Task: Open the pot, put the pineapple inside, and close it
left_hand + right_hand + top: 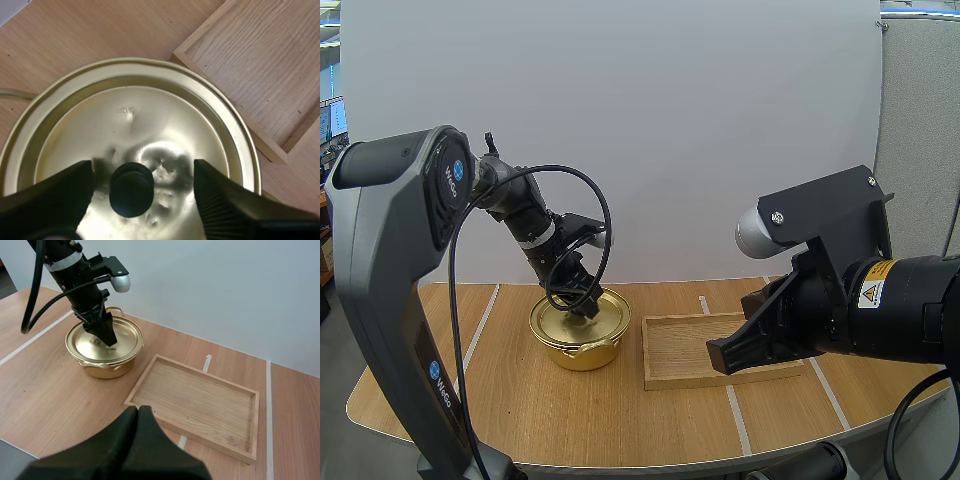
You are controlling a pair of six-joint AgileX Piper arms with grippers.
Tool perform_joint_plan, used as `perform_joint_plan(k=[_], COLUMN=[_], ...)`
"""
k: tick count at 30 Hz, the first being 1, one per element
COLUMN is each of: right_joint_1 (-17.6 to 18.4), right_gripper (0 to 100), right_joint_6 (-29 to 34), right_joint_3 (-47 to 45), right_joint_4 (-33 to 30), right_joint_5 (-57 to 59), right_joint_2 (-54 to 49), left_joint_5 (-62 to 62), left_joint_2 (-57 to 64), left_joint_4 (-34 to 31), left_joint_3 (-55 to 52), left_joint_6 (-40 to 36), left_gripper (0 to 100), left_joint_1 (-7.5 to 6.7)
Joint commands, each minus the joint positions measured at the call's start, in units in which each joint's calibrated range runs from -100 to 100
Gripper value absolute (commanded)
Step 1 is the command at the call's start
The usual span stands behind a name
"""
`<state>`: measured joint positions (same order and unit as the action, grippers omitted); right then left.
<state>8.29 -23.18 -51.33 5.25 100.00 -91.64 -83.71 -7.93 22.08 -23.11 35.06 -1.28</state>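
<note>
left gripper (142, 172): fingers spread either side of the lid's black knob (131, 189), clear of it | pot (582, 345): gold, lid (150, 115) on, on worktop (520, 400) just beside wooden tray (200, 405) | right gripper (137, 412): fingers pressed together, above worktop by tray's near edge

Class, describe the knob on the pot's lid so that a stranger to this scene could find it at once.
On the table, beside the wooden tray, stands a golden pot with its lid on. At the lid's centre sits the knob, between the open fingers of the left end effector. It is the one small, round, black part on that shiny gold surface.
</note>
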Motion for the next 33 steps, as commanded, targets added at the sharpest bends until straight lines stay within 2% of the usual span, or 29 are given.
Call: perform_joint_plan(k=[1, 6, 13, 19, 33], right_joint_1=[-0.2, -0.2, -0.2, -0.2, -0.2], right_gripper=[0, 0, 0, 0, 0], right_joint_6=[-0.3, -0.3, -0.3, -0.3, -0.3], right_joint_3=[-0.3, -0.3, -0.3, -0.3, -0.3], right_joint_4=[-0.1, -0.1, -0.1, -0.1, -2.6], right_joint_5=[0.0, 0.0, 0.0, 0.0, 0.0], right_joint_2=[-0.5, -0.5, -0.5, -0.5, -0.5], left_joint_5=[-1.7, -1.9, -9.3, -16.3, -16.3], left_joint_2=[0.0, 0.1, 4.9, 15.3, 45.9], left_joint_4=[-0.1, -0.4, -1.4, -1.4, -4.6], left_joint_3=[-0.6, -0.1, 5.5, 9.9, 11.2], left_joint_6=[-0.2, -0.8, -2.6, -3.1, -5.4], left_gripper=[100, 100, 100, 100, 100], left_joint_1=[-0.08, -0.08, -0.08, -0.08, -0.08])
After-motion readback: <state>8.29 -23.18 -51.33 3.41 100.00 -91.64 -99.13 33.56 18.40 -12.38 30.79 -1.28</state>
